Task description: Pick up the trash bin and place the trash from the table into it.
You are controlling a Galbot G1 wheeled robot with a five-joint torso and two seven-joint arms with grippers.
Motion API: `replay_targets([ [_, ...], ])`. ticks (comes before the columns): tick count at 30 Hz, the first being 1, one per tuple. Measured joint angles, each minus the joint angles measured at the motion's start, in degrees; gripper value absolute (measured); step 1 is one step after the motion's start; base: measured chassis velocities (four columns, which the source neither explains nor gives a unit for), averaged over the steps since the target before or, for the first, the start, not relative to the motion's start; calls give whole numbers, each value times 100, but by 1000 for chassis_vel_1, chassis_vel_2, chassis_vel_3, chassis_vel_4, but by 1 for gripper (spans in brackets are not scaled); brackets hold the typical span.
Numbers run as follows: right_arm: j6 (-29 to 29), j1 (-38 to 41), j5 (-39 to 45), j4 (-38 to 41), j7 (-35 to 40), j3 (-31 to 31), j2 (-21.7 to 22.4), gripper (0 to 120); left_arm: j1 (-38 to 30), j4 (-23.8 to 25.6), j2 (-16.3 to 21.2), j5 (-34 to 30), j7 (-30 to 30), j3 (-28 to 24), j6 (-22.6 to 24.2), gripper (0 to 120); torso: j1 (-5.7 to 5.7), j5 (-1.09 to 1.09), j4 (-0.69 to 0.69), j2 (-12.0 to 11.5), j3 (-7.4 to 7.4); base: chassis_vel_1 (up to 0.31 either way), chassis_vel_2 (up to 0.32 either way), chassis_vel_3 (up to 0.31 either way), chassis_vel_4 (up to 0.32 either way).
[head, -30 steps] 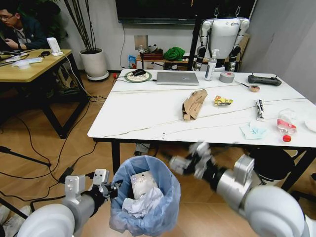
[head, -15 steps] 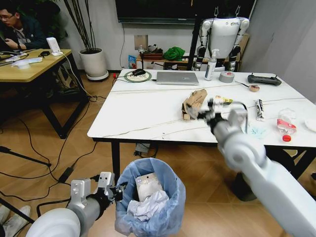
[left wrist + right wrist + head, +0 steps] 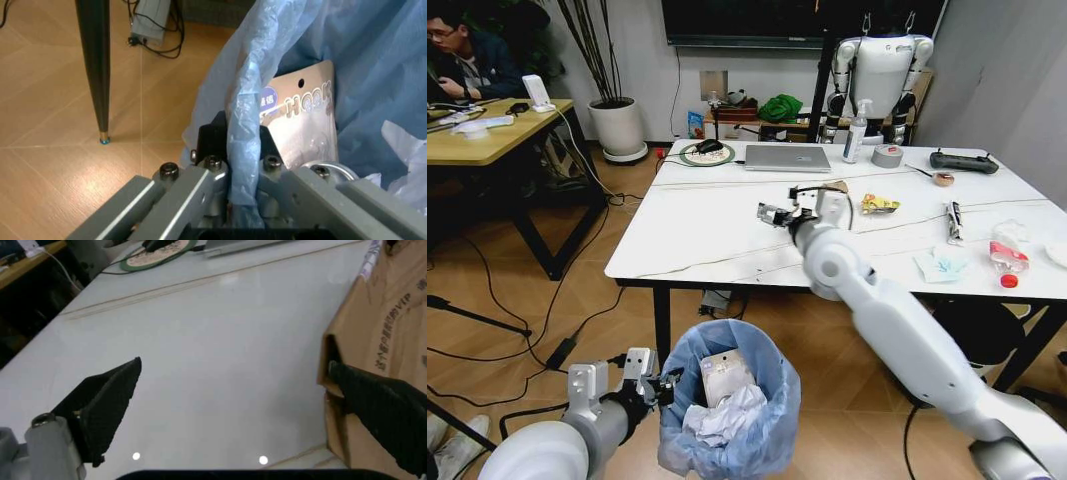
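R end effector (image 3: 230,410): I see fingers spread wide, just above white bench (image 3: 220,340). One finger at edge of brown cardboard piece (image 3: 390,325). Round green mat (image 3: 157,252) at far edge.

White tabletop with faint grey veins and a dark edge (image 3: 717,235), and on it a brown cardboard piece (image 3: 390,325) printed with dark lettering. Near the right edge, a pale blue tissue (image 3: 940,266), a clear crushed bottle with a red label and red cap (image 3: 1006,258), and a yellow-green wrapper (image 3: 878,204). Below, the small round bin's crinkly translucent light-blue bag (image 3: 772,400) holds white crumpled paper (image 3: 722,418) and a white packet with a blue logo (image 3: 300,125). Grey silver-backed laptop (image 3: 786,158) at the far edge.
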State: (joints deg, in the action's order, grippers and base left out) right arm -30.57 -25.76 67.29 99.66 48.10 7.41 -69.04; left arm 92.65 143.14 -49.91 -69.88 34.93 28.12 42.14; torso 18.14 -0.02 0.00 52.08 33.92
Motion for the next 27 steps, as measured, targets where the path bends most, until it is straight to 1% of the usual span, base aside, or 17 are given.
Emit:
replay_targets([
  [4, 25, 58, -113, -256, -8, -78, -48, 100, 28, 6, -9, -6, -16, 17, 0, 0, 0, 2, -1, 0, 0, 0, 0, 0, 0],
  [7, 56, 112, -169, -434, -19, -135, -47, 88, 31, 7, -2, -11, -28, 55, 0, 0, 0, 2, 0, 0, 0, 0, 0, 0, 0],
  [8, 56, 112, -169, -434, -19, -135, -47, 88, 31, 7, -2, -11, -28, 55, 0, 0, 0, 2, 0, 0, 0, 0, 0, 0, 0],
  [12, 116, 126, -326, -624, -98, -182, -9, 70, 46, 8, -5, -15, -47, 98, 0, 0, 0, 2, 0, 0, 0, 0, 0, 0, 0],
  [15, 146, 112, -370, -646, -123, -202, 9, 63, 46, 9, -6, -16, -53, 99, 0, 0, 0, 2, 0, 0, 0, 0, 0, 0, 0],
  [19, 277, 41, -467, -641, -229, -252, 93, 46, 36, 10, -3, -12, -55, 113, 0, 0, 0, 2, 0, 0, 0, 0, 0, 0, 0],
  [20, 277, 41, -467, -641, -229, -252, 93, 46, 36, 10, -3, -12, -55, 113, 0, 0, 0, 2, 0, 0, 0, 0, 0, 0, 0],
  [21, 292, 10, -488, -616, -255, -271, 139, 38, 36, 12, 1, -12, -56, 114, 0, 0, 0, 2, 0, 0, 0, 0, 0, 0, 0],
  [22, 292, 10, -488, -616, -255, -271, 139, 38, 36, 12, 1, -12, -56, 114, 0, 0, 0, 2, 0, 0, 0, 0, 0, 0, 0],
  [25, 335, -57, -540, -556, -316, -286, 216, 24, 21, 13, 5, -12, -61, 108, 0, 0, 0, 2, -1, 0, 0, 0, 0, 0, 0],
  [26, 346, -65, -553, -553, -329, -287, 221, 22, 19, 13, 5, -12, -62, 107, 0, 0, 0, 2, -1, 0, 0, 0, 0, 0, 0],
  [27, 381, -93, -610, -549, -385, -286, 239, 18, 11, 12, 10, -12, -63, 106, 0, 0, 0, 2, 0, 0, 0, 0, 0, 0, 0],
])
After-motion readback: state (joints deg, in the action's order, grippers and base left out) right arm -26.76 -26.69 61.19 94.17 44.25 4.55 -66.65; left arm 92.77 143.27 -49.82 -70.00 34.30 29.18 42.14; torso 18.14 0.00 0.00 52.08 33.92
